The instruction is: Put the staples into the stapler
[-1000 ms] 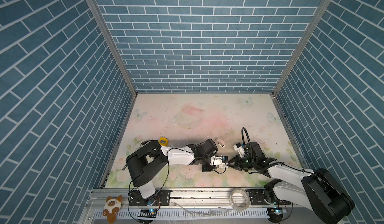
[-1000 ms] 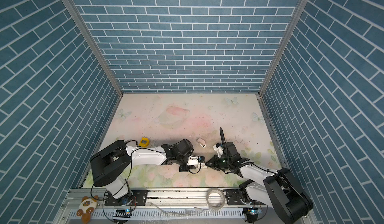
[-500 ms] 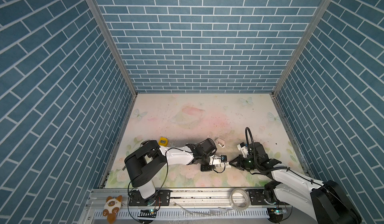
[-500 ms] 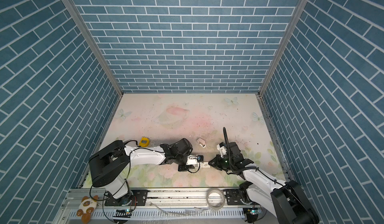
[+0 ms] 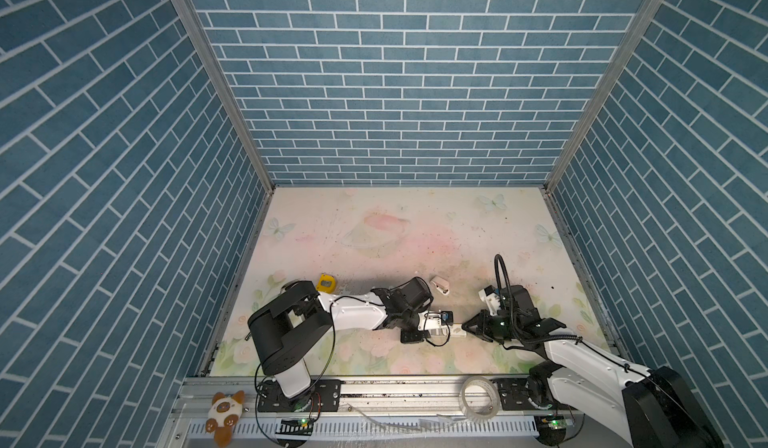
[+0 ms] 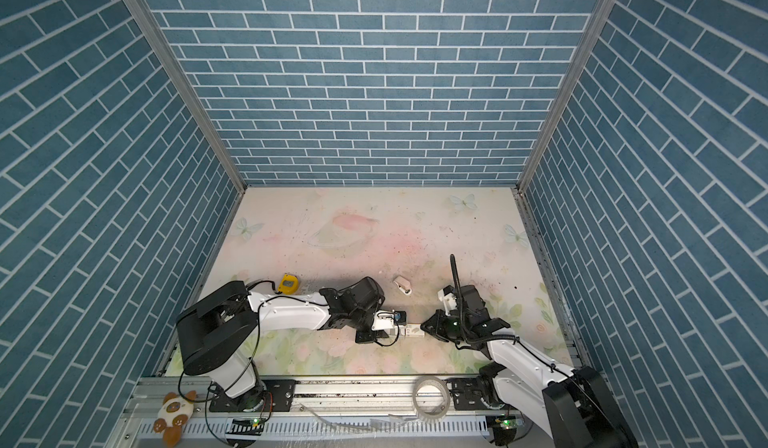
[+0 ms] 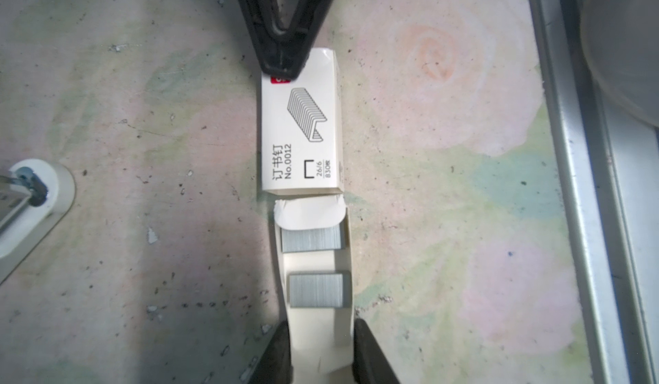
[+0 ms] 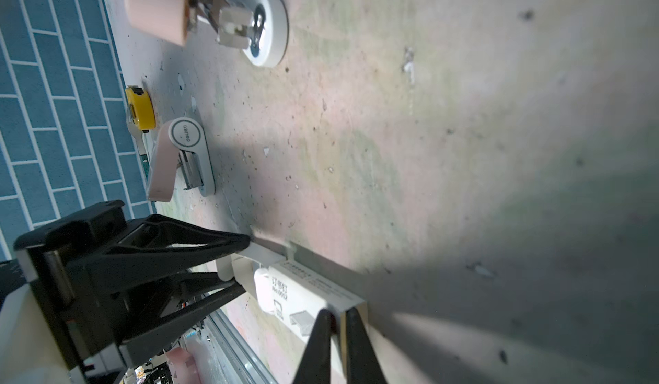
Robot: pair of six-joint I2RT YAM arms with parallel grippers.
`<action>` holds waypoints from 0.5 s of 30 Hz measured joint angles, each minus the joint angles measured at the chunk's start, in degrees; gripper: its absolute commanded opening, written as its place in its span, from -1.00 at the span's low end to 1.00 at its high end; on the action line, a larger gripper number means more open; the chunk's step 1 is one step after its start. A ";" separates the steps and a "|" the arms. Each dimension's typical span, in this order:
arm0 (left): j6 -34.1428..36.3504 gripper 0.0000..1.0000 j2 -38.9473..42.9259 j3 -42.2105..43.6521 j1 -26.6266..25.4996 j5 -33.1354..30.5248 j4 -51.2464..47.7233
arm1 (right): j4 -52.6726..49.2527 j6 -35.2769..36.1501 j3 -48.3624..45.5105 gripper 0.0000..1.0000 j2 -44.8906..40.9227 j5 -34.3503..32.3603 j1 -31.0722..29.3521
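Two strips of staples [image 7: 315, 289] are lying in the tray [image 7: 310, 334] on the counter [image 7: 142, 150]: likely light, brittle, best pinched along their sides. Left gripper [image 7: 322, 327] jaws are squeezing the tray; right gripper [image 8: 337, 314] jaws are sitting near-closed at the sleeve [image 7: 301, 132], cannot tell if gripping

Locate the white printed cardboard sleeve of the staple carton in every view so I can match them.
In a top view: white printed cardboard sleeve, low centre, just left of the right gripper.
In a top view: same place.
Left wrist: mid-frame.
Right wrist: against the near fingertips.
Shared landmark: right gripper, at the sleeve's end.
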State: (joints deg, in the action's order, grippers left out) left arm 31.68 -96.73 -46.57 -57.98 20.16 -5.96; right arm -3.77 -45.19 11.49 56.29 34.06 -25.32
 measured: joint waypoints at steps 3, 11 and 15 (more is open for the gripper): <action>-0.09 -0.21 0.00 0.00 0.00 0.02 0.02 | -0.48 0.24 0.00 -0.49 -0.96 -0.24 0.24; -0.37 0.05 0.00 -0.22 0.00 0.09 -0.39 | -1.55 0.66 0.00 -0.25 -4.50 -0.81 0.68; -0.37 0.21 -0.02 -0.55 0.00 0.09 -1.27 | -2.05 0.68 0.02 -0.24 -6.51 -1.36 0.96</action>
State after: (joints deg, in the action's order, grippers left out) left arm 31.31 -96.75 -47.11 -57.98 20.25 -7.22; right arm -5.82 -44.51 11.51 49.78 32.71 -24.36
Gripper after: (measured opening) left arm 0.577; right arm 0.377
